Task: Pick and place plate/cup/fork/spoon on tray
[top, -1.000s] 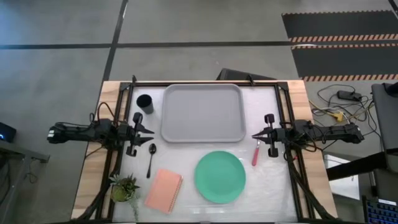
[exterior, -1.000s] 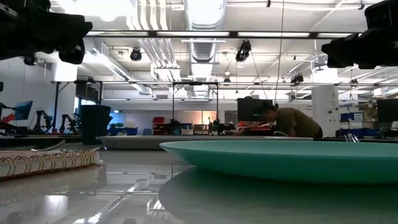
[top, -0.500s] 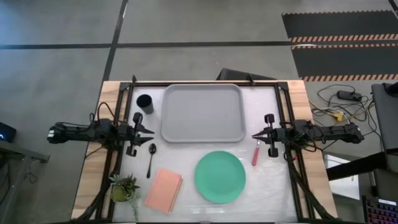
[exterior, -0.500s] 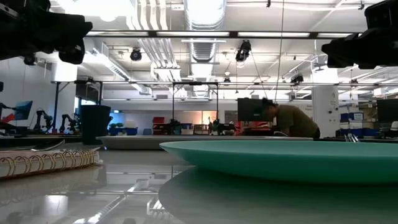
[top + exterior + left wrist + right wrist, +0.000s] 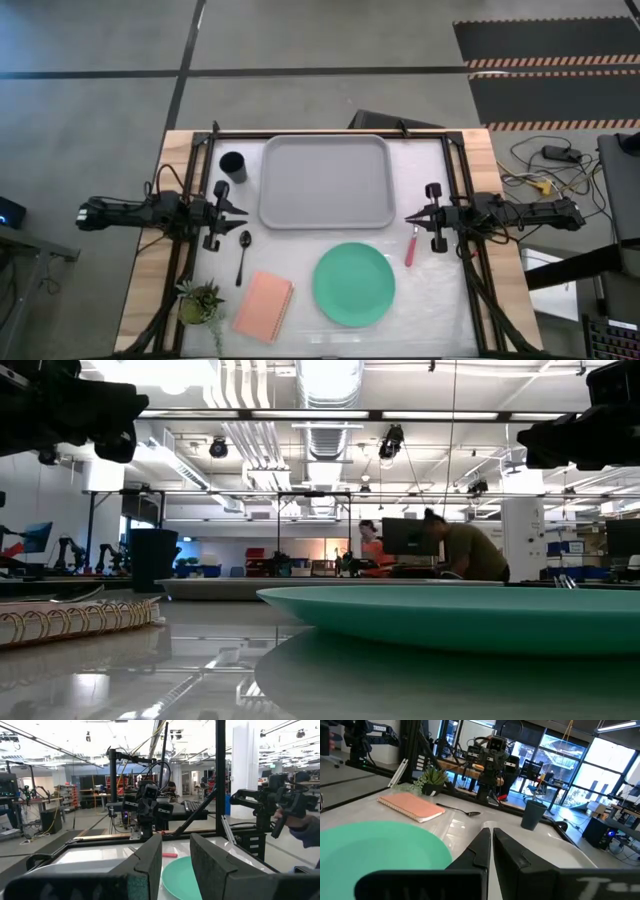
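The tray (image 5: 325, 182) lies at the far middle of the surface (image 5: 440, 290), its far rim close to the far edge and its near rim just short of the plate (image 5: 354, 284). A narrow strip of bare surface separates tray and plate. The plate sits near the front, slightly right of centre, with its near rim close to the front edge.

The cup (image 5: 232, 166) stands upright just left of the tray's far left corner, apart from it. The spoon (image 5: 243, 255) lies on the left, bowl toward the far side, between the tray's near left corner and the salmon-pink pad (image 5: 264, 306). The pad lies at the near left, beside a small potted plant (image 5: 201, 299) at the left edge. The fork (image 5: 411, 246) lies on the right, just right of the plate's far rim and not touching it.

The left gripper (image 5: 240, 212) hangs at the left side, pointing inward toward the tray's left rim, with the spoon just nearer and the cup just farther; in the left wrist view its fingers (image 5: 150, 865) stand a little apart. The right gripper (image 5: 410, 218) hangs at the right side, pointing toward the tray's right rim, directly above the fork's far end; its fingers (image 5: 479, 850) are nearly together and hold nothing.

Open surface remains on the right, near the front edge beyond the plate.
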